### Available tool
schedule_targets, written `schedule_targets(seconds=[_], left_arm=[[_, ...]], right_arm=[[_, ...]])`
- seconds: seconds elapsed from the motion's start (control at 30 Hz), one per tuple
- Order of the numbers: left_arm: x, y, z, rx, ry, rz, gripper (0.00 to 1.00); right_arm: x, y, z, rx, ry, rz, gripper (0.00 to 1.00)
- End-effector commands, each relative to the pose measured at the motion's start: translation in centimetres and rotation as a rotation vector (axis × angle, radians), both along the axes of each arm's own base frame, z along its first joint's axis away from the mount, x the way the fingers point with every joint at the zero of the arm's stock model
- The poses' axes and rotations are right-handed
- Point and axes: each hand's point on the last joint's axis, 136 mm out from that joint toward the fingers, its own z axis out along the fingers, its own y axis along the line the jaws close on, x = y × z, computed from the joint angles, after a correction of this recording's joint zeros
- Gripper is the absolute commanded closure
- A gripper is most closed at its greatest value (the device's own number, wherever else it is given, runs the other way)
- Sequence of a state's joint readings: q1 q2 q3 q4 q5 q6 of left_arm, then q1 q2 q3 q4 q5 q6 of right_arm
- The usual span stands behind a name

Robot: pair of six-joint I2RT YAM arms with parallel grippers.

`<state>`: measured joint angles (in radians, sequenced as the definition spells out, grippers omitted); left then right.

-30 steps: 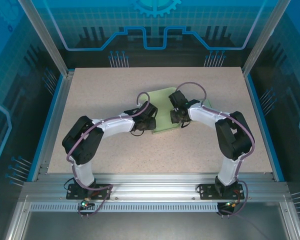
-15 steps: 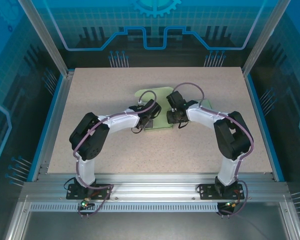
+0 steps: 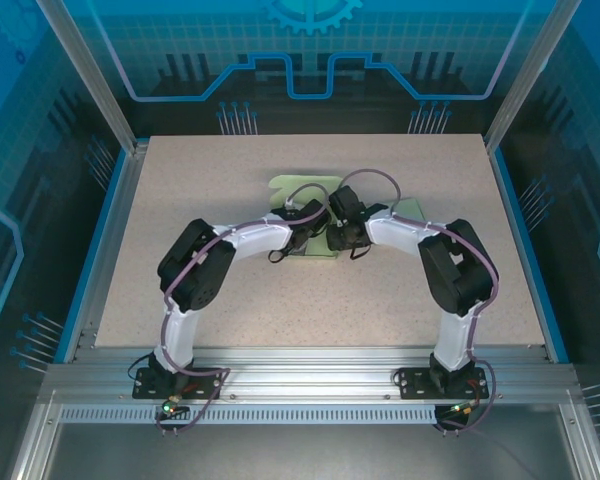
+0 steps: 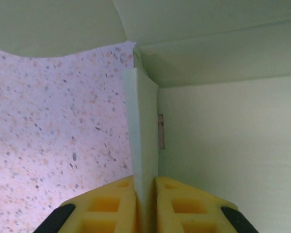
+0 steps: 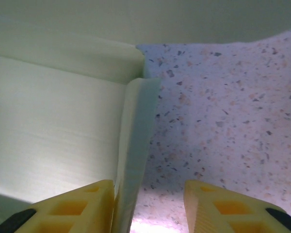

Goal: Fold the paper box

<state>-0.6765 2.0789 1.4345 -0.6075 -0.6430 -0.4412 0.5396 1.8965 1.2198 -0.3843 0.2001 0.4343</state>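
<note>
The pale green paper box (image 3: 288, 187) lies partly folded at the middle of the table, with both wrists over it. My left gripper (image 3: 305, 236) is shut on an upright side wall (image 4: 144, 136) of the box; both yellow fingers (image 4: 106, 204) press against it. My right gripper (image 3: 342, 236) straddles the opposite wall (image 5: 136, 141). That wall rests against its left finger (image 5: 72, 206), and a wide gap separates it from the right finger (image 5: 228, 206), so the right gripper is open. The box floor (image 5: 53, 136) shows beside that wall.
The speckled table (image 3: 210, 190) is bare around the box except for a separate green piece to its right. Aluminium frame posts (image 3: 90, 80) and blue side rails (image 3: 105, 230) bound the table. The arm bases (image 3: 170, 375) sit at the near edge.
The right gripper has moved toward the left one over the box. The left gripper has closed onto the side wall, and the box has shifted a little to the left.
</note>
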Motion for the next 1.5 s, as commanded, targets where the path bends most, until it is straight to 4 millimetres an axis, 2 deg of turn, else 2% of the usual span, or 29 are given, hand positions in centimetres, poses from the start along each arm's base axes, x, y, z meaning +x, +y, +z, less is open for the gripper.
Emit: schedule_targets(seconds=[0.0, 0.17, 0.23, 0.37, 0.43, 0.5, 0.57, 0.6, 0.7, 0.83, 0.97, 1.17, 1.33, 1.47], left_arm=[[-2.1, 4.8, -1.8, 0.317, 0.119, -0.011, 0.86], [-3.1, 6.2, -3.4, 0.413, 0.169, -0.004, 0.86], [-3.2, 6.6, -3.2, 0.445, 0.165, 0.004, 0.86], [-3.7, 6.5, -3.8, 0.376, 0.174, 0.023, 0.87], [-4.0, 6.5, -4.0, 0.359, 0.181, 0.034, 0.91], [-4.3, 6.5, -4.5, 0.357, 0.195, 0.041, 1.00], [-4.6, 6.8, -4.9, 0.372, 0.221, 0.050, 1.00], [-4.7, 6.8, -4.9, 0.382, 0.228, 0.055, 0.96], [-4.8, 6.2, -4.5, 0.322, 0.216, 0.061, 0.73], [-4.2, 4.6, -1.8, 0.187, 0.157, 0.052, 0.51], [-3.1, 3.1, 2.0, 0.074, 0.073, 0.028, 0.48], [-3.2, 1.3, 5.4, -0.106, 0.008, 0.006, 0.39], [-3.7, 0.6, 6.8, -0.198, -0.024, -0.012, 0.29], [-4.0, 0.9, 5.7, -0.204, -0.006, -0.003, 0.29]], right_arm=[[-0.7, -0.8, -1.7, -0.052, 0.054, -0.031, 0.57], [-0.8, -0.1, -2.0, -0.041, 0.064, -0.030, 0.57], [-0.8, 0.0, -2.0, -0.044, 0.066, -0.030, 0.57], [-0.8, 0.2, -2.3, -0.047, 0.075, -0.035, 0.57], [-0.9, 0.2, -2.4, -0.046, 0.078, -0.038, 0.57], [-0.9, 0.3, -2.4, -0.043, 0.080, -0.040, 0.57], [-0.9, 0.3, -2.5, -0.047, 0.081, -0.041, 0.57], [-0.9, 0.3, -2.5, -0.047, 0.082, -0.041, 0.57], [-0.9, 0.4, -2.4, -0.048, 0.084, -0.038, 0.57], [-0.8, 0.7, -2.0, -0.045, 0.077, -0.034, 0.57], [-0.6, 1.1, -1.3, -0.042, 0.063, -0.028, 0.56], [-0.6, 1.4, -0.2, -0.048, 0.040, -0.022, 0.53], [-0.5, 1.5, 0.6, -0.040, 0.023, -0.018, 0.48], [-0.4, 1.8, 0.9, -0.037, 0.016, -0.011, 0.47]])
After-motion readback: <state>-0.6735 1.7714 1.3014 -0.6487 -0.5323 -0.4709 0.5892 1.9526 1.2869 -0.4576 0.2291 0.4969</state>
